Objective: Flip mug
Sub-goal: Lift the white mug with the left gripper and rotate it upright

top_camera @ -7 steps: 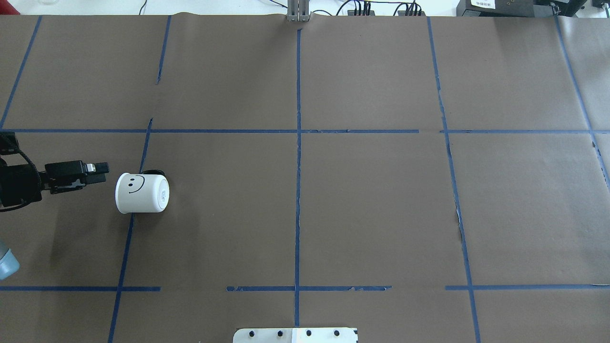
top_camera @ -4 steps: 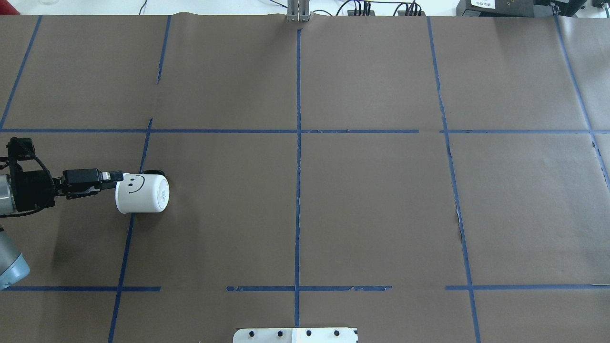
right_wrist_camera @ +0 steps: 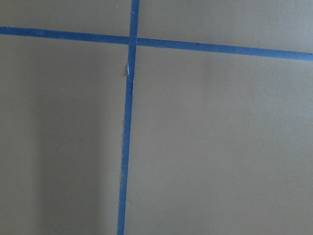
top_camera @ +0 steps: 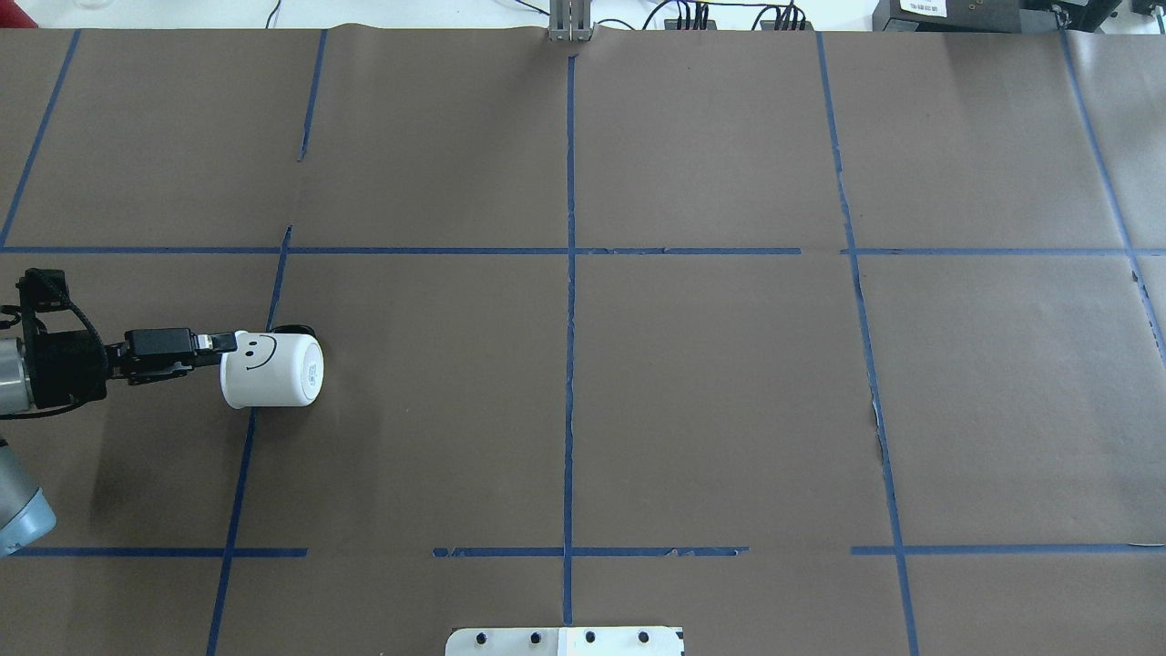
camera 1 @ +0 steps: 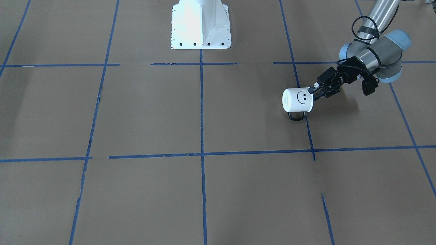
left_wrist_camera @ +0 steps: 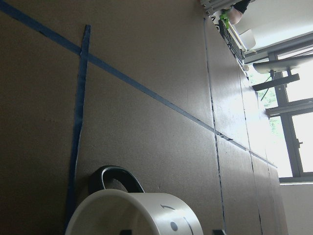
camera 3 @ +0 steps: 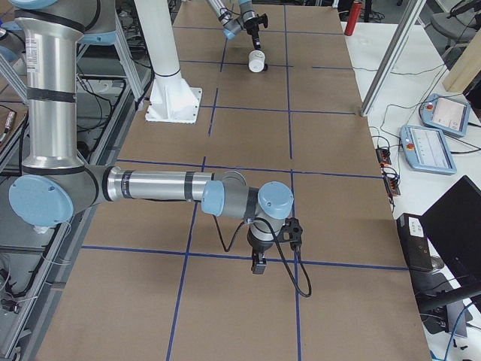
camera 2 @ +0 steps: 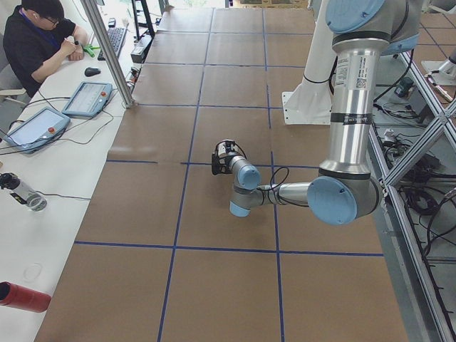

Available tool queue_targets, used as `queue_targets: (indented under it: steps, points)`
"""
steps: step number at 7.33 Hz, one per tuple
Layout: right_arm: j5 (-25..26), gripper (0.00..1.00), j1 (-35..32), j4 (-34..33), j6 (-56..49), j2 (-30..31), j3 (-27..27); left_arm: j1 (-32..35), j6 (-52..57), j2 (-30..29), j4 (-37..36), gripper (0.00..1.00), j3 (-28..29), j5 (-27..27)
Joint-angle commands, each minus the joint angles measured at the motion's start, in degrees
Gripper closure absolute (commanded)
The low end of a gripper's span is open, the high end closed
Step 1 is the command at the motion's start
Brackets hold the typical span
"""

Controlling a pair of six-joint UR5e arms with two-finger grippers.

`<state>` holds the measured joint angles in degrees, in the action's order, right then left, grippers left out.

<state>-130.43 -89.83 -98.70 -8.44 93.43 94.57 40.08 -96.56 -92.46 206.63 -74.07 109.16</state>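
The white mug [top_camera: 271,369] with a black smiley face lies on its side on the brown paper at the left, its open rim toward my left arm and its black handle [top_camera: 291,330] resting on the table on the far side. It also shows in the front view [camera 1: 297,99] and the left wrist view [left_wrist_camera: 142,215]. My left gripper [top_camera: 223,349] is at the rim's upper wall, its jaws apart, one tip inside and one outside. My right gripper [camera 3: 258,265] hangs over bare paper far from the mug; I cannot tell whether it is open or shut.
The brown paper is marked with a grid of blue tape [top_camera: 569,273]. The robot's white base plate [camera 1: 201,23] stands at the near middle edge. An operator [camera 2: 35,35] sits at a side desk with tablets beyond the table's far edge.
My left gripper moved right toward the mug, from clear of it to its rim. The mug has not moved.
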Motion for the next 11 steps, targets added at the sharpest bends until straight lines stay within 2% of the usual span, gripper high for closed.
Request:
queue_targets:
  steps: [1,6,8,11]
  points:
    - [0.0,0.0,0.0,0.0,0.0,0.0,0.0,-0.3,0.0,-0.1,0.4,0.58,0.0,-0.1]
    - [0.0,0.0,0.0,0.0,0.0,0.0,0.0,-2.5,0.0,-0.8,0.4,0.58,0.3,-1.8]
    - [0.0,0.0,0.0,0.0,0.0,0.0,0.0,-2.5,0.0,-0.8,0.4,1.0,-0.2,-2.0]
    - [0.0,0.0,0.0,0.0,0.0,0.0,0.0,-2.1,0.0,1.8,-0.4,1.0,-6.2,-1.6]
